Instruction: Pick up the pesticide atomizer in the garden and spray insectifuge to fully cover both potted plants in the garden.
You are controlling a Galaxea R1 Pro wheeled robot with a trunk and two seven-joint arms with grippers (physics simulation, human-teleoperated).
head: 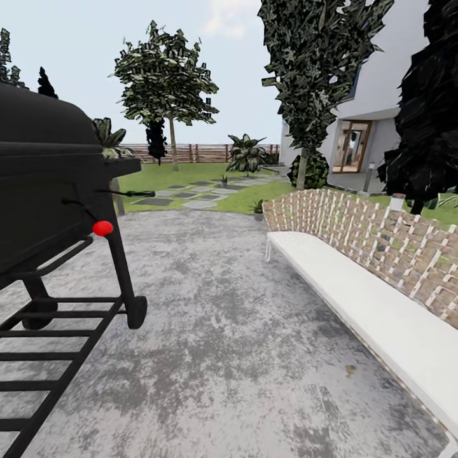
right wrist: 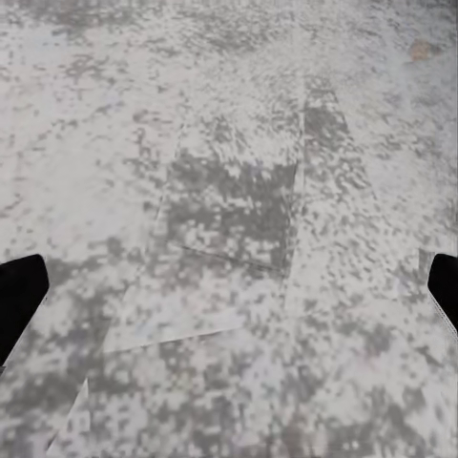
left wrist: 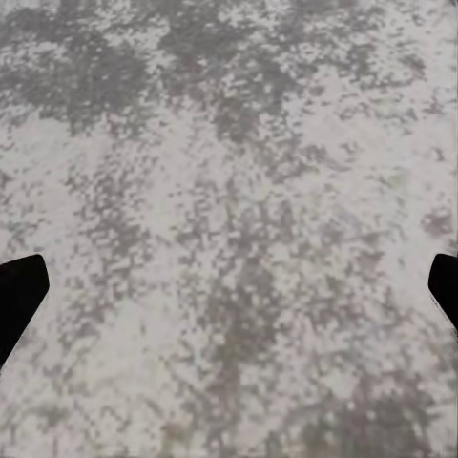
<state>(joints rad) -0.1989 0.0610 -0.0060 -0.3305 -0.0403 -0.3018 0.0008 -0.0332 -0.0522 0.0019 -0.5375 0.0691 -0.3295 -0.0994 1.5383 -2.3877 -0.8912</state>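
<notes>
both pincers [left wrist: 229, 286] [right wrist: 229, 286] spread open over patio [head: 229, 331]; 1 potted plant [head: 257, 208] just left of bench's far end

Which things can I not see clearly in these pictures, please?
- Head view: two potted plants too small for detail; the pesticide atomizer cannot be made out.
- Head view: black grill cut off by the picture's left edge; white bench by the right edge.
- Wrist views: left gripper and right gripper fingertips clipped by picture edges, above grey paving.
</notes>
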